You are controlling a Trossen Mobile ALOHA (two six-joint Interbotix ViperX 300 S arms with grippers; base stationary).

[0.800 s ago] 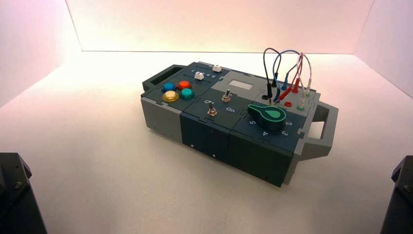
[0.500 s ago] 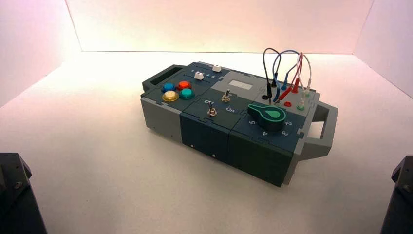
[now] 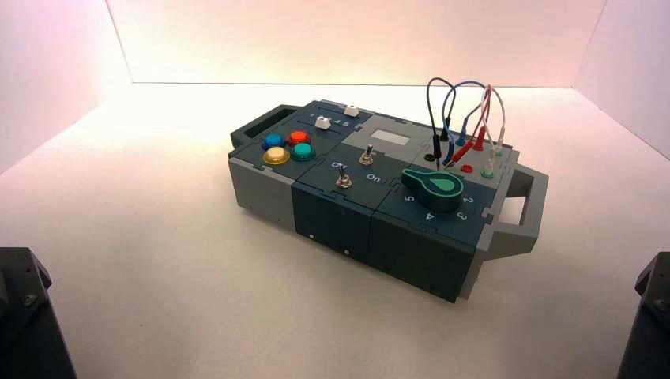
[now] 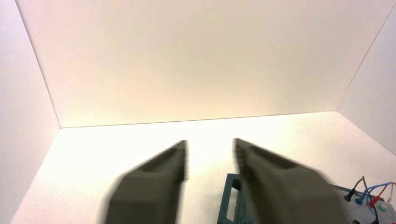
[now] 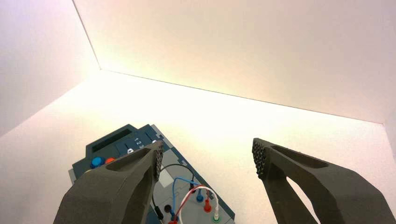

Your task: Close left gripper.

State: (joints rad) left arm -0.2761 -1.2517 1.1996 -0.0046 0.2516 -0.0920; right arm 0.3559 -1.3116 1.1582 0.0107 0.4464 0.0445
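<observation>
Your left pincer [image 4: 210, 154] is parked off the box [image 3: 379, 189], fingers apart with a gap, nothing between them. Right pincer [image 5: 208, 158] hangs spread wide, box sits mid-bench [image 3: 158, 260]

Bare table [image 3: 174, 260] surrounds the box [image 3: 379, 213]; looped wires [image 3: 466, 118] rise above its top.

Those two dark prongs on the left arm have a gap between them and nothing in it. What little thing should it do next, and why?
Probably just bring the left gripper together until the gap is gone. Its jaws stand apart with only bare floor between them, well short of the box, so closing should touch nothing. The right gripper hangs open clear of the wires, idle.
</observation>
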